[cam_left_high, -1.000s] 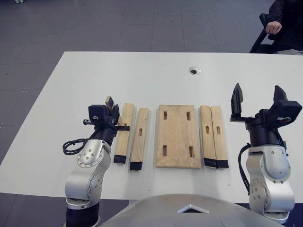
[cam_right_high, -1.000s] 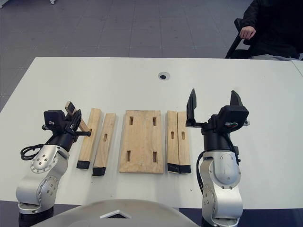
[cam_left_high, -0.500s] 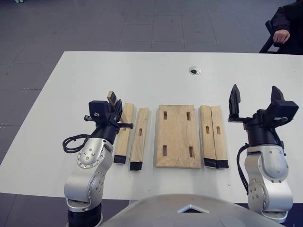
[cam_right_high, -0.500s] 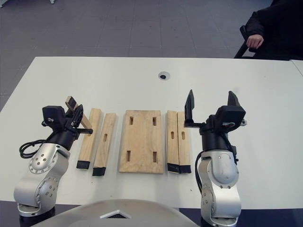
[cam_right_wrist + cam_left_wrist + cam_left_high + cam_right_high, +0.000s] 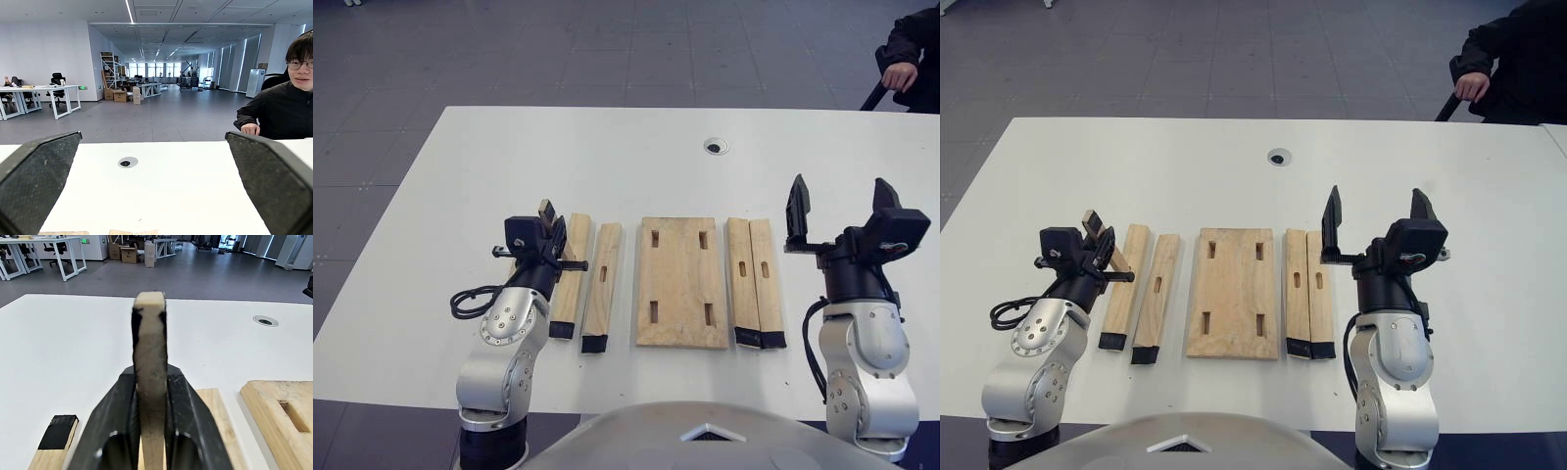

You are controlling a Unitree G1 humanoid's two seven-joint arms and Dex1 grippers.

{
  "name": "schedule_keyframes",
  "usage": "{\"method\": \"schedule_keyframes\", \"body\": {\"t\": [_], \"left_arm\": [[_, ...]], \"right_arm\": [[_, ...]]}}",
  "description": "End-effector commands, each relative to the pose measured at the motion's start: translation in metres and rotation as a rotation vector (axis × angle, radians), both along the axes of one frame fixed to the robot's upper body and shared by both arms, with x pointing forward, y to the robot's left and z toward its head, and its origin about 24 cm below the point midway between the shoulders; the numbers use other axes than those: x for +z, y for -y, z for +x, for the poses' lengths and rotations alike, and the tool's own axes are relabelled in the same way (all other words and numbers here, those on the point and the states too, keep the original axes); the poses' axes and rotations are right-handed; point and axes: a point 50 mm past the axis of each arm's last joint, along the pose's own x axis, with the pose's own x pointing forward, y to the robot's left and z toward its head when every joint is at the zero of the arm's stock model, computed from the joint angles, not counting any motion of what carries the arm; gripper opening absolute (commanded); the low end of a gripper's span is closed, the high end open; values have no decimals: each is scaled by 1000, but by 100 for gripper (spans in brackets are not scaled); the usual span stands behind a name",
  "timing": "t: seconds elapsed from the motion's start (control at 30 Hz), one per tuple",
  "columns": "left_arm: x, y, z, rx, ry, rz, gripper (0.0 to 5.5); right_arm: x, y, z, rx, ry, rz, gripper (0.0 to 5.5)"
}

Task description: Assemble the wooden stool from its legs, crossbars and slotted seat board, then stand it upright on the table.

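Crossbar (image 5: 150,357) clamped edge-on in my left gripper (image 5: 551,227), over far end of leftmost leg (image 5: 571,269). My right gripper (image 5: 842,204) spread wide, holding nothing. Risks: crossbar twists in grip, misses slot; unheld leg slides under push.

Slotted seat board (image 5: 682,282) flat between legs (image 5: 741,279) (black-tipped)

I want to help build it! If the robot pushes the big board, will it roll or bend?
Probably neither. The board looks like thick flat wood, so likely stiff. It lies flat on the smooth table, so it would likely slide, not roll.
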Motion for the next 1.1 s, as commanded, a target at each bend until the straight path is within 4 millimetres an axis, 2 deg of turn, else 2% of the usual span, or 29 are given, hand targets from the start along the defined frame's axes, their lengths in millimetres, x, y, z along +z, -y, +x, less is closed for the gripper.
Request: {"method": "schedule_keyframes", "body": {"t": [0.03,0.13,0.33,0.57,0.77,0.87,1.03,1.1], "left_arm": [[-6,2,-2,-8,-15,33,42],[-9,8,-7,-23,-25,40,42],[-43,19,-23,-50,-156,4,42],[-80,12,-35,-10,-306,-24,42],[-96,8,-39,1,-379,-34,42],[-87,12,-37,-13,-362,-41,42],[-41,11,-18,-6,-169,-23,42],[-29,8,-13,14,-120,-2,42]], "right_arm": [[4,1,-1,-7,18,3,550],[5,0,-1,-8,22,4,550],[7,0,-1,-7,29,7,550],[9,0,-2,-10,34,7,550],[11,1,-2,-6,42,4,550],[11,1,-2,-6,42,4,550],[10,1,-2,-7,41,5,550],[10,1,-2,-7,41,5,550]]}}
